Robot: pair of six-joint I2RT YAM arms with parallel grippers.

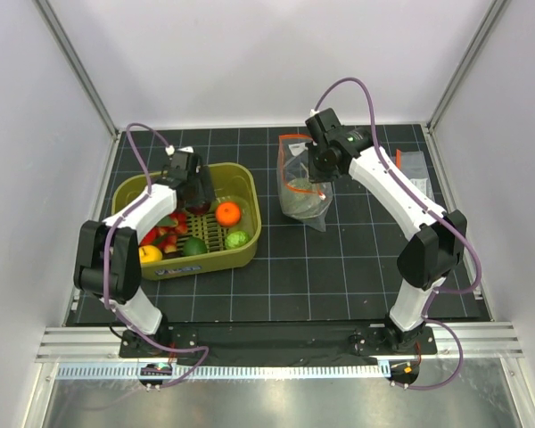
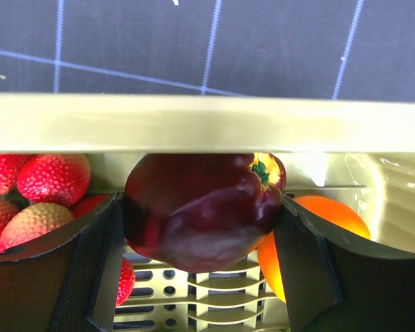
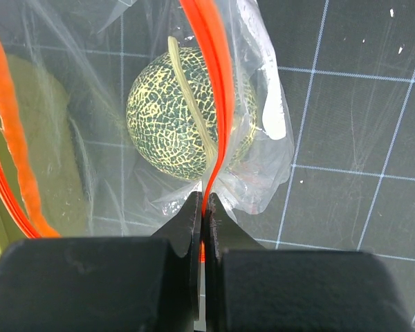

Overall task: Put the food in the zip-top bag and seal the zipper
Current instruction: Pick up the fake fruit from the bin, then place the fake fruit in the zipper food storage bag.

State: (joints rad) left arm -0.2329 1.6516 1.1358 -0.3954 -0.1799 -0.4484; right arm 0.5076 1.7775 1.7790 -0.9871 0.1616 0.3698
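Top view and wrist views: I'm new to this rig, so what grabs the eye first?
The left gripper clasps a dark red fruit in the green basket, on the left. The right gripper pinches the orange zipper of the bag, with a netted melon inside it.

Top view: bright, even, diffuse light; shadows on the dark desk (image 1: pixel 339 267) barely visible. Left wrist: basket rim (image 2: pixel 207 123) blurred, overexposed; sheen on dark red fruit (image 2: pixel 194 221). Right wrist: white glare on bag (image 3: pixel 273 111).
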